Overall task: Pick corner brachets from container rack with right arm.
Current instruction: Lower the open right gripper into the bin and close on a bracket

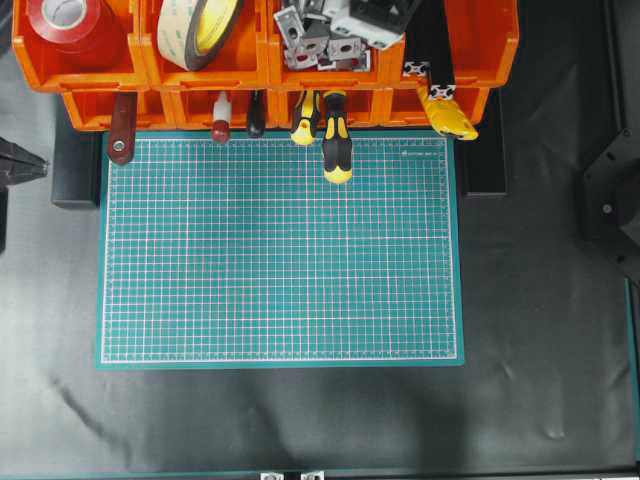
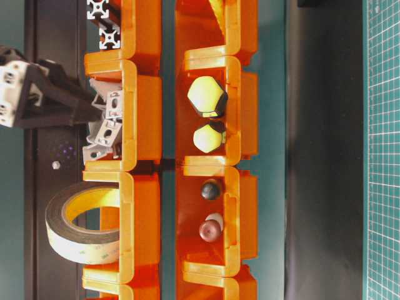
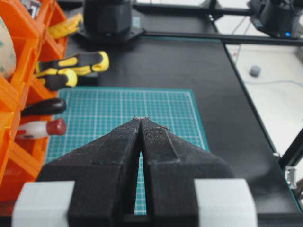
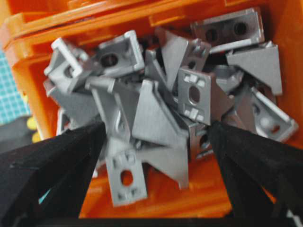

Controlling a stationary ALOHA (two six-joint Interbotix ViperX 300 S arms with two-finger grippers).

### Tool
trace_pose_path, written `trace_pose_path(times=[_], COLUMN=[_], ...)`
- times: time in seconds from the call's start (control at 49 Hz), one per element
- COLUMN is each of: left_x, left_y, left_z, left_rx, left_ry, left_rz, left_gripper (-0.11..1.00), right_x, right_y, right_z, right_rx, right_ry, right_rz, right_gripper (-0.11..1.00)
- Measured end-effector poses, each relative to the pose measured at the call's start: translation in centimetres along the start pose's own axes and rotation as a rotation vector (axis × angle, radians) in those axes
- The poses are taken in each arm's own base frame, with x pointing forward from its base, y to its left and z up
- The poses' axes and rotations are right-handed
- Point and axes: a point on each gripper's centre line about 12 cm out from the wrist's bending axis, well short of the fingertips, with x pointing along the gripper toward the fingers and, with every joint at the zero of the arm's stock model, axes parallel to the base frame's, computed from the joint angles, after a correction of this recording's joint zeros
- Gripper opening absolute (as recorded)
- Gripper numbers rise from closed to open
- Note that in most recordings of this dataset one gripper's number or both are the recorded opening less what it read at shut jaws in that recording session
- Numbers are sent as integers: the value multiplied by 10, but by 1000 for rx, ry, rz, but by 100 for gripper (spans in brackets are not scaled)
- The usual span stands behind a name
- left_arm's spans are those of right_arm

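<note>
The orange container rack (image 1: 240, 75) runs along the far edge of the table. One upper bin (image 4: 156, 198) holds a heap of silver-grey corner brachets (image 4: 156, 113), also visible as corner brachets (image 1: 315, 40) and corner brachets (image 2: 106, 128). My right gripper (image 4: 156, 128) is open just over the heap, one black finger on each side of it, and grips nothing. From overhead the right gripper (image 1: 350, 22) reaches into that bin. My left gripper (image 3: 141, 119) is shut and empty, hovering at the mat's left side, and the left gripper (image 1: 25, 165) shows there at the picture's edge.
A green gridded mat (image 1: 280, 250) lies in front of the rack. Yellow-black screwdriver handles (image 1: 336, 145) and a red-capped tool (image 1: 220, 128) stick out of the lower bins over it. Tape rolls (image 1: 200, 30) and black slotted bars (image 1: 432, 55) fill neighbouring bins.
</note>
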Motion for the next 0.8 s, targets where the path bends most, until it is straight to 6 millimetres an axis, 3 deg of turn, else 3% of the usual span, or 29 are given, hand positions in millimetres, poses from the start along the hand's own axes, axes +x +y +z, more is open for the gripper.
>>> trace_pose_path(times=[0.306, 0.796], left_x=[0, 0], left_y=[0, 0], left_z=[0, 0], left_rx=[-1, -1], left_ry=[2, 2], left_rz=[-1, -1], left_gripper=[0, 0], right_x=[15, 17], right_y=[-1, 0], right_z=[6, 4], right_rx=[7, 6], right_ry=[-88, -81], right_rz=[-9, -9], right_gripper=[85, 84])
